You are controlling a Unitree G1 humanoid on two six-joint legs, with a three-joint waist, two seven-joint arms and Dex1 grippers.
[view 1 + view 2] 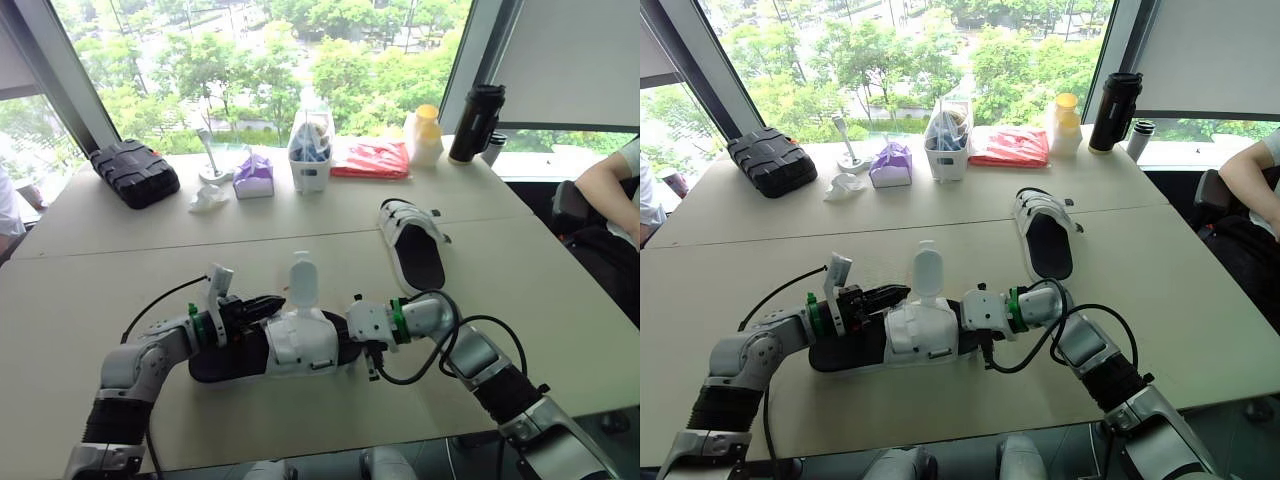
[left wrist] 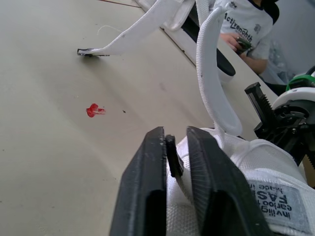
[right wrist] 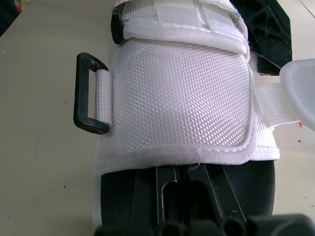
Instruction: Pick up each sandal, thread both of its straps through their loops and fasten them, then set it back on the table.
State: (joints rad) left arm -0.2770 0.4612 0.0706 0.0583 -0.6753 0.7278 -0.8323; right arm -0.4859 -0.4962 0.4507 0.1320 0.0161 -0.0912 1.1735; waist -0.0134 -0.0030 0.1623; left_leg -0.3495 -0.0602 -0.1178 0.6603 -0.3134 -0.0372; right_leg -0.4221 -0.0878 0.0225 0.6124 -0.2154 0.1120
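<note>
- Sandal [image 1: 290, 345] stretches from one end effector to the other.
- Left end effector [image 1: 272, 303] pinches the black tip of its strap.
- Right end effector [image 3: 175, 174] touches it; I cannot tell its grip.

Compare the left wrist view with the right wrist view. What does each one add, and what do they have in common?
Left wrist view: the left gripper shut on a thin black part of the white mesh sandal with a black sole, a loose white strap trailing onto the table, a small red scrap, and a person in a white printed shirt.
Right wrist view: a black rectangular plastic loop at the side of the upper, and a white strap lying across the upper.
Shared: the sandal's mesh upper and the beige table.
</note>
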